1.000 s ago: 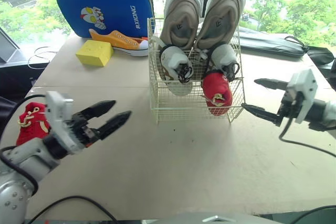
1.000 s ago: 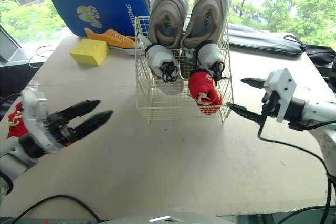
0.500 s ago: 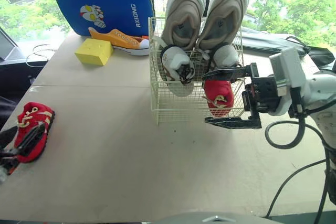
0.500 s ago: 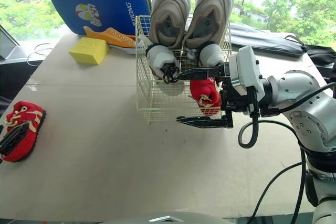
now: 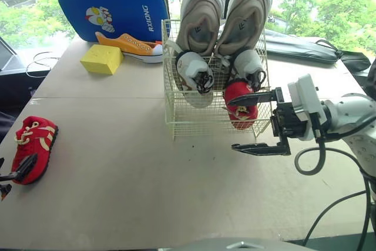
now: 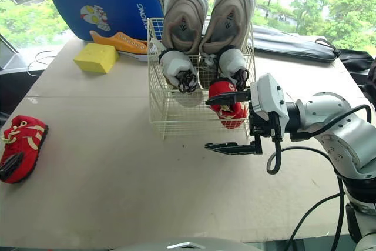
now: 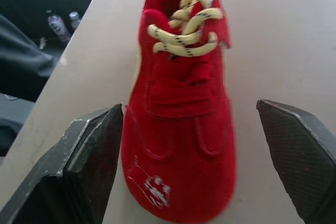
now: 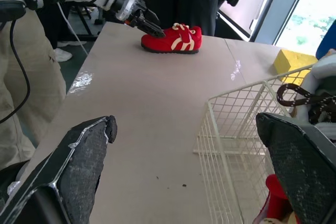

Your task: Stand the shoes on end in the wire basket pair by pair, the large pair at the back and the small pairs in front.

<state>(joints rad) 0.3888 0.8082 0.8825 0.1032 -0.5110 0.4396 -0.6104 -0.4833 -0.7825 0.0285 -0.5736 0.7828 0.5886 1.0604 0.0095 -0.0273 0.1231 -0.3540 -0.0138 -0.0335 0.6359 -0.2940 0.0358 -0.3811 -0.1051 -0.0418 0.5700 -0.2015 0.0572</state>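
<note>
Lower left in the head view: red shoe (image 5: pixel 34 139) flat on desk (image 5: pixel 147 174), well apart from wire basket (image 5: pixel 194 119); right gripper (image 5: pixel 231 124) fingers spread wide at basket front. Left wrist: left gripper (image 7: pixel 189 106) fingers open, straddling the shoe. Right wrist: same spread, basket ahead.

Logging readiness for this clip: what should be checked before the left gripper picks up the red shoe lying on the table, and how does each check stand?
1. Left gripper open, fingers astride the red cloth shoe with yellow laces on the table: ok.
2. Fingers touching that shoe: cannot tell.
3. Free space in the white wire basket beside the matching red shoe: ok.
4. Large beige pair at back: ok.
5. Right gripper clear of the basket's front: not ok, it hangs open there.
</note>
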